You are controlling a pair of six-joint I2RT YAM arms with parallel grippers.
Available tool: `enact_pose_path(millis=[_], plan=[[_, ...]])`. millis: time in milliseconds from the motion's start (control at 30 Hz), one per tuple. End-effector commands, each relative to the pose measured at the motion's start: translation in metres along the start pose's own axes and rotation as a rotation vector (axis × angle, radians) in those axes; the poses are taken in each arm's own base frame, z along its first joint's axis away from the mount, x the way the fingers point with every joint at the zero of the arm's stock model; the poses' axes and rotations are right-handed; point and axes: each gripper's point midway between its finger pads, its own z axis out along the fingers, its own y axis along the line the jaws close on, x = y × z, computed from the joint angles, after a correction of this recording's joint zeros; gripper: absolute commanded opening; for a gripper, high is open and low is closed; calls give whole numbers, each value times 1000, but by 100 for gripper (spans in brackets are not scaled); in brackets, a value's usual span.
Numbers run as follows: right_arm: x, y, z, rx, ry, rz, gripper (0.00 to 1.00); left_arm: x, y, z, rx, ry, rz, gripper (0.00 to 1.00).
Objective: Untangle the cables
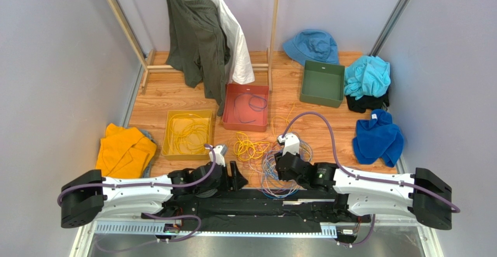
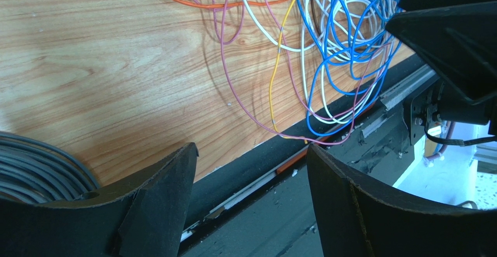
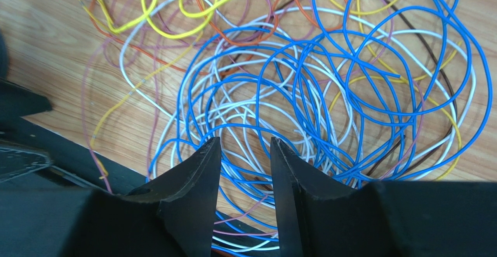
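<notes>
- Plainly, the cables (image 1: 273,165) are seen as one loose tangle on the wooden table (image 1: 175,94), on the near side of the red tray (image 1: 245,126), between that tray and the arm bases
- Blue and white loops are piled thickest in the tangle's near part, while a yellow bunch (image 1: 248,147) is spread at the side closest to the red tray; orange, pink-purple and one dark strand are threaded through
- The right gripper (image 3: 245,143) is poised low over the blue loops, nearer than the red tray and slightly to its right; its jaws are parted by a narrow gap only, blue and white strands are seen through that gap, and no strand is seen pinched
- The left gripper (image 2: 251,152) is poised at the table's near edge, nearer than the red tray and slightly to its left; its jaws are spread wide and nothing is gripped between them
- A grey coil (image 2: 35,164) is seen just beside one finger of the left gripper
- More yellow cables (image 1: 189,133) are laid in a yellow tray (image 1: 168,135) just left of the red tray, and a purple-grey cable (image 1: 251,102) is laid inside the red tray itself
- A green tray (image 1: 321,98) is set to the right of the red tray and a little farther back
</notes>
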Motion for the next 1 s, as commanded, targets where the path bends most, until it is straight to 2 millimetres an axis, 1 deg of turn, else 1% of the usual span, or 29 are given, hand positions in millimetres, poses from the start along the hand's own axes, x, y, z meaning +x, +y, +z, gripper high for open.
enact_pose_path(millis=[0,33,100,167,200,233,300,333,467,600,633,667,733,767,833,867,933,967], plan=[[4,-7,6,55,-8,-6,40,-3,-14,1,24,-4,-14,78],[6,-8,9,66,-4,-15,40,-3,-14,2,27,-5,-17,78],[2,-7,11,77,-19,-22,41,-1,-14,3,21,3,-13,78],[3,-8,16,101,-12,-46,40,-1,-14,4,20,6,-10,78],[-3,-5,18,104,-22,-49,40,0,-14,4,19,9,-8,78],[0,-7,21,121,-10,-64,40,0,-14,4,17,10,-8,78],[-4,-3,24,124,-18,-71,40,1,-13,5,15,11,-5,78],[-3,-3,27,131,-12,-78,40,0,-14,5,15,9,-7,78],[-9,1,30,132,-25,-83,40,1,-12,4,15,9,-6,78],[-19,8,30,118,-56,-80,38,1,-11,4,14,4,-10,78],[-19,8,32,122,-53,-87,37,1,-11,4,14,4,-10,78],[-22,10,32,119,-58,-87,31,1,-11,4,14,6,-9,78],[-21,11,35,123,-51,-96,22,2,-10,4,14,7,-10,78],[-23,14,36,117,-51,-94,14,2,-11,4,16,10,-9,78],[-22,14,36,114,-47,-93,9,3,-10,4,15,11,-14,78],[-21,14,35,113,-46,-92,4,2,-10,4,15,9,-13,78],[-26,15,31,104,-59,-79,0,3,-9,3,15,10,-14,78],[-28,13,27,109,-60,-79,0,2,-10,3,20,5,-16,78]])
